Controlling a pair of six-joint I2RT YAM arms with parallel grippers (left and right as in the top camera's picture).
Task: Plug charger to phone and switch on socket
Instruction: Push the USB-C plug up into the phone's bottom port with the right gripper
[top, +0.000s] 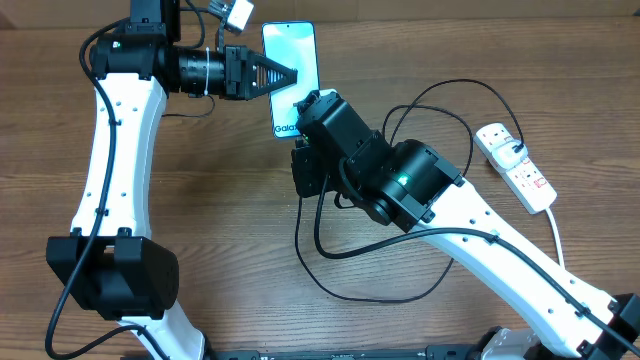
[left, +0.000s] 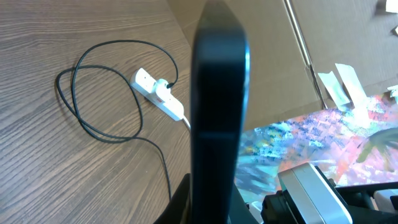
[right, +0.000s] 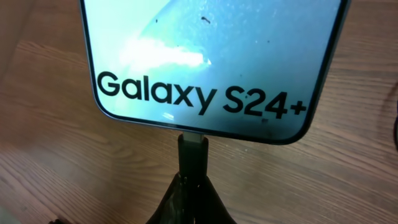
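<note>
The phone (top: 290, 45) with a lit blue-teal screen is at the table's far middle, gripped at its long edge by my left gripper (top: 291, 76), which is shut on it. In the left wrist view the phone (left: 217, 106) shows edge-on as a dark slab between the fingers (left: 211, 208). My right gripper (right: 194, 193) is shut on the charger's black connector tip (right: 192, 152), which touches the middle of the phone's bottom edge (right: 211, 56). The black cable (top: 330, 255) loops over the table to the white socket (top: 517, 165) at the right, where a white plug (top: 510, 150) sits.
The socket (left: 158, 93) and cable loop (left: 93, 93) also show in the left wrist view. The socket's thick white cord (top: 556, 235) runs toward the front right. Beyond the table's far edge are cardboard (left: 273, 56) and a colourful patterned surface (left: 323, 137).
</note>
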